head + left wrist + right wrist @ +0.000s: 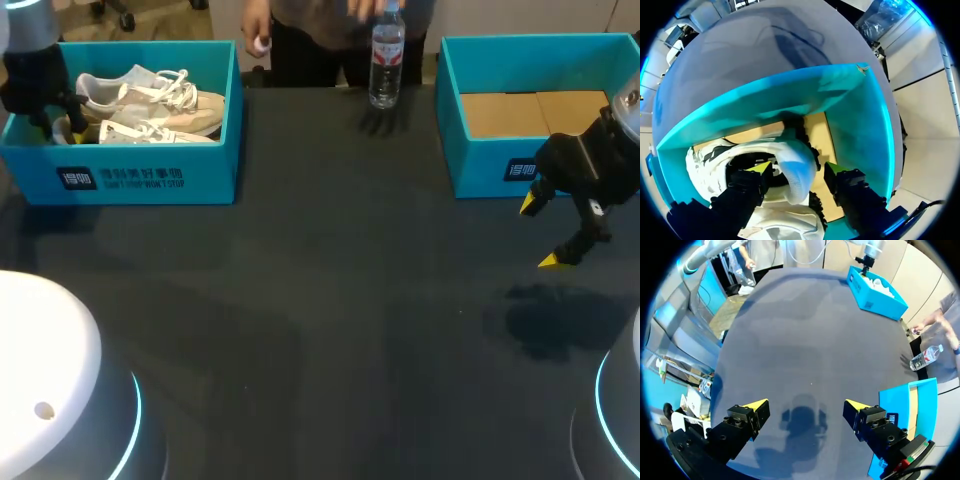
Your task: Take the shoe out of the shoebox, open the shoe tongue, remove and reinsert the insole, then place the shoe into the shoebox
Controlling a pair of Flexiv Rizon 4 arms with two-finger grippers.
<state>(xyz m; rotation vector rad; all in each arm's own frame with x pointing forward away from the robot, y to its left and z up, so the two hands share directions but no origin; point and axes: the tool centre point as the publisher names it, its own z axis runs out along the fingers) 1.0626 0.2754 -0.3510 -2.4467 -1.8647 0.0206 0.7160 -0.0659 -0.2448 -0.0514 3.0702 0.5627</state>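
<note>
Straddling the shoe (795, 170) inside the shoebox (860, 125), left jaws stand wide, unclamped.

Left tool (797, 168), right tool (806, 404) — black, yellow wedge tips; white bases (45, 345), cyan rings (136, 415).

Dim overhead light, soft shadows – warped edges

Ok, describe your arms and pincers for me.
Both arms, left arm and right arm, have rounded white housings ringed by a cyan light. The left pincer and right pincer are blocky black, each with two wedge-shaped bright yellow fingertips.
</note>
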